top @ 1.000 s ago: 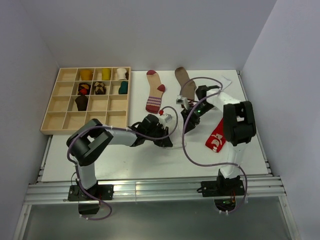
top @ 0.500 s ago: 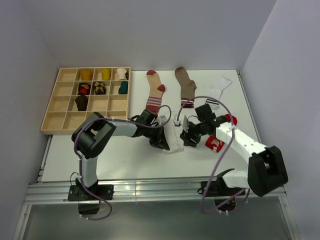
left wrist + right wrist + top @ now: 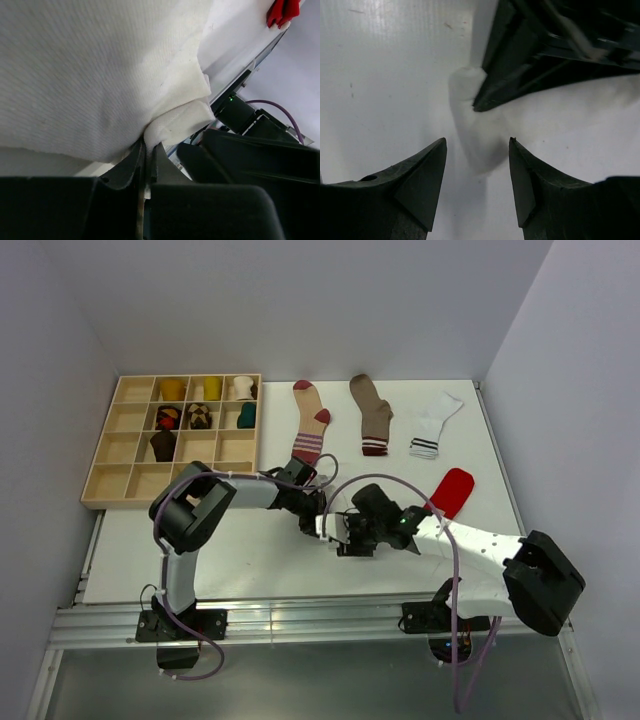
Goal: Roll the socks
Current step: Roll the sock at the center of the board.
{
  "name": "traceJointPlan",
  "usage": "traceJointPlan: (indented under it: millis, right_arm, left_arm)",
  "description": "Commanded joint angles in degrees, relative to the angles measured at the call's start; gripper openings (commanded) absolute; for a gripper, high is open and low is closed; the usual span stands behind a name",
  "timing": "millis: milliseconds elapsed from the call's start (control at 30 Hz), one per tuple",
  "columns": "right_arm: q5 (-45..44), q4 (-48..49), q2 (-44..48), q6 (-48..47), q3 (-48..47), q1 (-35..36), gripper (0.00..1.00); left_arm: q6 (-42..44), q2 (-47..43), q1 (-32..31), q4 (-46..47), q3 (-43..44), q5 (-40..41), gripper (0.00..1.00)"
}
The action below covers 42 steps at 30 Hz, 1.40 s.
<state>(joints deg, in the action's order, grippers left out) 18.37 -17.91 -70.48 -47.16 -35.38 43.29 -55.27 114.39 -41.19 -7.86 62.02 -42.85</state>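
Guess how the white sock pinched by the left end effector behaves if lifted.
Probably floppy: the white sock folds and bunches where the left end effector pinches it. Likely light, since it looks like thin knit. The textured weave suggests it won't slip out easily.

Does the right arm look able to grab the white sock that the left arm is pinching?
Probably yes. The right gripper is open, with the end of the white sock between its fingertips. The left gripper pinches the sock close by, so room is tight.

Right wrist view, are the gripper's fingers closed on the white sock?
No, the right gripper stands open, fingers apart on either side of the white sock.
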Motion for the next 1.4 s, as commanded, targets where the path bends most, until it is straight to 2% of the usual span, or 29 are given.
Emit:
traceJointPlan:
  millis: [0,400,533,700,833,933,1100,1233,1367]
  right_arm:
    - [-4.48,5.33,0.17,-1.27,2.67,3.02,0.59]
    - [-8.96,10.97,-4.75,-2.15,4.62,6.46,0.56]
    - [-10.37,10.7,-9.05,-1.62,3.03,6.63,0.46]
    - [-11.25,9.39,-10.91,-1.18,1.89,6.72,0.22]
    - [-8.89,2.46,-11.44,-0.66,-0.65,6.55,0.17]
    - [-5.72,-3.52,-11.61,0.22,-2.94,5.76,0.17]
    - [-2.82,-13.01,-14.15,1.19,-6.71,4.53,0.17]
    - [1.66,-19.87,-16.79,0.84,-9.7,3.12,0.17]
    - [4.82,-28.2,-23.55,-0.48,-16.54,1.28,0.17]
  left_arm:
    - [-0.55,1.19,0.76,-1.81,1.7,0.05,0.0]
    - [3.67,2.15,1.29,-0.14,0.73,-2.41,0.03]
    - [4.98,1.37,1.29,0.74,0.38,-3.38,0.08]
    - [7.97,-0.21,1.46,-1.28,1.35,-1.28,0.17]
    - [9.39,-5.21,2.78,-0.49,1.96,2.32,0.37]
    - [8.08,-9.08,4.89,3.96,0.83,4.52,0.43]
    - [4.82,-13.49,9.72,11.46,-3.74,7.16,0.46]
    - [5.08,-17.69,11.66,11.54,-5.41,14.09,0.46]
    - [5.43,-23.23,11.57,16.19,-9.89,21.12,0.45]
